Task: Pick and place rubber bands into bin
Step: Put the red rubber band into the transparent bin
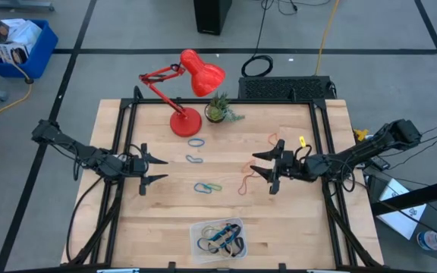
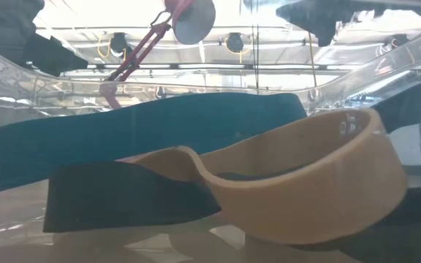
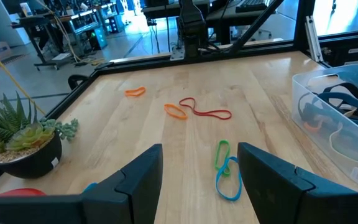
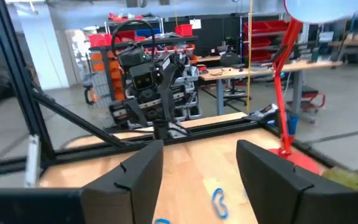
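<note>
Loose rubber bands lie flat on the wooden table: two blue ones [image 1: 196,142] [image 1: 194,158], a blue-and-green pair [image 1: 207,186], a red one [image 1: 246,182] and two orange ones [image 1: 274,139]. The clear bin [image 1: 217,236] stands near the front edge and holds several bands; the low view shows a tan band [image 2: 305,183], a black one [image 2: 123,197] and a blue one [image 2: 159,124] inside it. My left gripper [image 1: 154,168] is open, left of the bands, with the green-and-blue pair [image 3: 224,165] ahead of it. My right gripper [image 1: 260,167] is open beside the red band.
A red desk lamp [image 1: 188,83] and a small potted plant [image 1: 218,110] stand at the table's far side. A yellow piece [image 1: 302,141] sits on my right gripper's cable. A black frame [image 1: 124,152] runs along the table's edges. A blue crate [image 1: 17,45] stands on the floor.
</note>
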You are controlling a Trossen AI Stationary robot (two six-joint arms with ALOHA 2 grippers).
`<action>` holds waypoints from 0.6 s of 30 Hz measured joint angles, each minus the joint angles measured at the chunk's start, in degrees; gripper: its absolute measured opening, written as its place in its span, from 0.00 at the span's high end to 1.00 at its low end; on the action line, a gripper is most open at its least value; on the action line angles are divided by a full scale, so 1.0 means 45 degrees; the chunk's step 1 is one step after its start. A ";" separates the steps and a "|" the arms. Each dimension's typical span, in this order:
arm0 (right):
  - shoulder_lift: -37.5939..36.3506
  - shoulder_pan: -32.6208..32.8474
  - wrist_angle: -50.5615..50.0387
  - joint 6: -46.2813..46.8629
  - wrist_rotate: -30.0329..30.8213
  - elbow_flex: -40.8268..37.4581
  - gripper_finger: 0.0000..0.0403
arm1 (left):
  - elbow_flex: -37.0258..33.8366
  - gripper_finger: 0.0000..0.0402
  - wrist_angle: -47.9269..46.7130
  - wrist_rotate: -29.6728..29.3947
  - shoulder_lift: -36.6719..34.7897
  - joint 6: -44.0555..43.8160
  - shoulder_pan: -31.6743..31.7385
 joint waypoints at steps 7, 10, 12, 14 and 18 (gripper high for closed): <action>-0.0010 -0.0705 -0.0845 -0.2582 -0.0708 0.1337 0.55 | 0.0000 0.47 0.0000 0.0000 0.0000 -0.0027 0.0001; 0.0006 -0.1151 -0.2920 -0.2961 -0.1528 0.2716 0.57 | 0.0000 0.47 0.0000 0.0000 0.0000 -0.0029 -0.0001; 0.0114 -0.1420 -0.4612 -0.3211 -0.1874 0.3824 0.58 | 0.0000 0.47 0.0000 0.0000 -0.0003 -0.0029 0.0001; 0.0262 -0.1609 -0.6244 -0.3595 -0.1980 0.4853 0.59 | 0.0000 0.47 0.0000 0.0000 0.0000 -0.0029 0.0000; 0.0736 -0.1811 -0.8946 -0.4476 -0.2012 0.6536 0.60 | 0.0000 0.47 0.0000 0.0000 -0.0002 -0.0026 0.0001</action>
